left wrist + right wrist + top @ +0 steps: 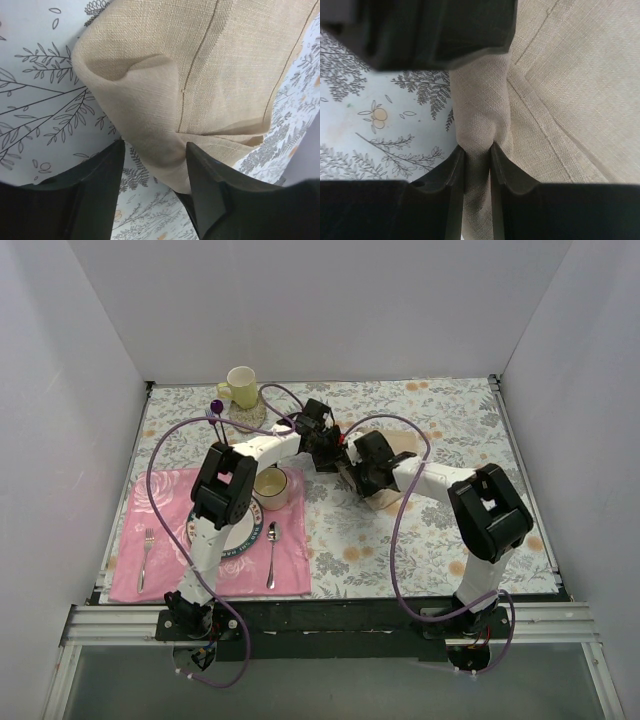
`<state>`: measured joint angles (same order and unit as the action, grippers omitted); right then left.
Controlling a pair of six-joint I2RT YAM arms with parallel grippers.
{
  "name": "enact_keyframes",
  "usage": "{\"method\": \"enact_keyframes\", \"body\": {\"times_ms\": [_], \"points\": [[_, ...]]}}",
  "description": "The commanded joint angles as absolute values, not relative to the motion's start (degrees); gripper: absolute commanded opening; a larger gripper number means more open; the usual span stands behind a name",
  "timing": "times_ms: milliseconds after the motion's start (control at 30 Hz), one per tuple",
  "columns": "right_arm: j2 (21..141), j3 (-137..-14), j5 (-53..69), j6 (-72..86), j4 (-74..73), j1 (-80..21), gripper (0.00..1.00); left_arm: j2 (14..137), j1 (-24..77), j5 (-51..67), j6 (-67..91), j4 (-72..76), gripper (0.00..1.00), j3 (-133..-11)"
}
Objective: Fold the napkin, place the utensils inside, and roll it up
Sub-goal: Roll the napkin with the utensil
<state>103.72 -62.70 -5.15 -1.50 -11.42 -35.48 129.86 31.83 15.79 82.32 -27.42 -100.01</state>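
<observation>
The beige napkin [403, 443] lies bunched on the grey floral tablecloth at mid-table, mostly hidden under both arms. My right gripper [477, 152] is shut on a pinched ridge of the napkin [570, 90]; in the top view the right gripper [349, 469] sits at the napkin's left edge. My left gripper [154, 145] is open, and a folded corner of the napkin [200, 65] hangs between its fingers, touching the right finger [210, 185]. In the top view the left gripper [327, 450] is beside the right one. The spoon [272, 550] and a fork [147, 552] lie on the pink placemat.
A plate [242, 540] and a cream mug stand on the pink placemat [290, 575] at the front left. A yellow mug [240, 387] and a purple-tipped stick [216, 407] are at the back left. White walls enclose the table.
</observation>
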Motion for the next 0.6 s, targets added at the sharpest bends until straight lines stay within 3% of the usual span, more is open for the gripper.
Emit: {"method": "enact_keyframes", "body": {"times_ms": [0,267,300,400,567], "points": [[106.1,-62.1,17.6,4.9,-13.6,-32.8,0.01,124.8,31.9,12.2,80.7,-28.8,0.54,-97.3],[109.8,-60.6,34.6,10.6,-8.7,-24.0,0.01,120.0,31.9,12.3,82.3,-26.4,0.61,-91.2],[110.3,-60.4,37.8,11.2,-8.1,-22.6,0.01,119.4,31.8,12.5,82.6,-25.1,0.75,-89.4],[111.8,-59.3,43.0,12.8,-5.8,-20.3,0.01,117.4,31.8,12.0,83.5,-23.4,0.89,-87.4],[113.8,-57.3,50.0,15.2,-0.9,-17.3,0.01,119.7,32.0,14.2,85.3,-22.1,0.85,-88.6]]}}
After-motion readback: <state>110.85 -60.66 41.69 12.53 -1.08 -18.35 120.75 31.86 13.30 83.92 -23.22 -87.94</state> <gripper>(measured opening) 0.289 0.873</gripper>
